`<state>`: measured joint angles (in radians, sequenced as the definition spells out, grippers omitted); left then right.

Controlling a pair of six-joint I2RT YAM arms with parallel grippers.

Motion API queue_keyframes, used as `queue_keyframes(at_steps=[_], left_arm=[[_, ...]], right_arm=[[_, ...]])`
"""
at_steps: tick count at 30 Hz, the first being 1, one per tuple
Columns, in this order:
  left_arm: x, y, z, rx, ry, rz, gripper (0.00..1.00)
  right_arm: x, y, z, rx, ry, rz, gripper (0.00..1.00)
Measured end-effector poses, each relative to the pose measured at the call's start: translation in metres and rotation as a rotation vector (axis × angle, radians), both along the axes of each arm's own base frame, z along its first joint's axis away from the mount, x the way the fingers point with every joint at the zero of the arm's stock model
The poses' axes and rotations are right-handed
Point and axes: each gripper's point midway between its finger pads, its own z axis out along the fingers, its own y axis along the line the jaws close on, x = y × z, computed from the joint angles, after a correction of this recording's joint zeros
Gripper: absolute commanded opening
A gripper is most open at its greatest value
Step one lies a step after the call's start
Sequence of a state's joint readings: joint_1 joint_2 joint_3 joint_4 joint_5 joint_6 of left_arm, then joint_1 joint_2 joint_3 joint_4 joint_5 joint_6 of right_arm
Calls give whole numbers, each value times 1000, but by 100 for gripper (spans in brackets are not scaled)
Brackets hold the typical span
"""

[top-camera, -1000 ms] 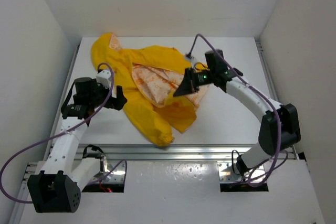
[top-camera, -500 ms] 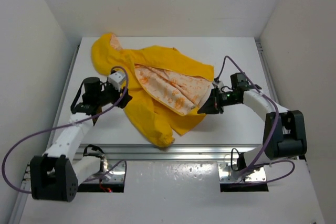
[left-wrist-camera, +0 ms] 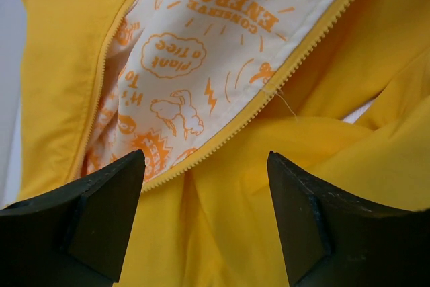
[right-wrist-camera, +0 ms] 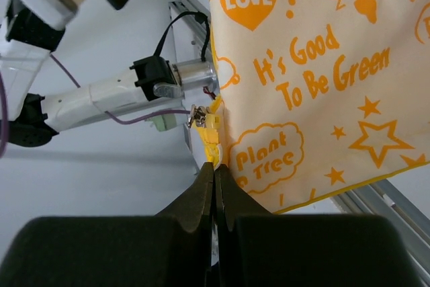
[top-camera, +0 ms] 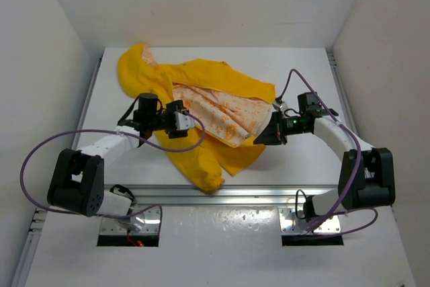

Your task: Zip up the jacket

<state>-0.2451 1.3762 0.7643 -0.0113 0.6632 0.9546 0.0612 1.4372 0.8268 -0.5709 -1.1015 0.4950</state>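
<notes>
On your jacket [top-camera: 208,75] lining [right-wrist-camera: 322,65], "It's Good To Be Green", "CONSERVE ENERGY", right gripper [right-wrist-camera: 213,166] pinching zip edge [right-wrist-camera: 211,140], left gripper [left-wrist-camera: 205,159] wide, empty.

So the jacket [top-camera: 208,75] is bright yellow outside. Its lining [left-wrist-camera: 222,38] is cream-white, covered in orange doodles and slogans: hearts, stars, clouds, lightning bolts. The zipper teeth [left-wrist-camera: 316,35] match the yellow. The bench [top-camera: 302,159] is plain white, and the left claw [left-wrist-camera: 205,166] and right claw [right-wrist-camera: 215,173] are both black.
</notes>
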Motion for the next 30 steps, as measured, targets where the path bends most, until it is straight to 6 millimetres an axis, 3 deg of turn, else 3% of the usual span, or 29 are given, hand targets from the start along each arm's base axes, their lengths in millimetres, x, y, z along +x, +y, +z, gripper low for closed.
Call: queue_keyframes(at_steps=[8,12,20,24,30], left_arm=[[20,-4,-38,120,-121,-131,79],[35,-9,-42,148,-164,-179,75],[57,-18,-36,147,-239,-218,44],[64,-22,-33,149,-244,-237,20],[60,-21,-32,144,-174,-252,5]], right_arm=[[5,2,9,27,2,1,0],[8,3,13,42,2,7,0],[6,4,12,53,32,13,0],[6,4,9,54,56,15,0],[9,1,8,27,24,42,0]])
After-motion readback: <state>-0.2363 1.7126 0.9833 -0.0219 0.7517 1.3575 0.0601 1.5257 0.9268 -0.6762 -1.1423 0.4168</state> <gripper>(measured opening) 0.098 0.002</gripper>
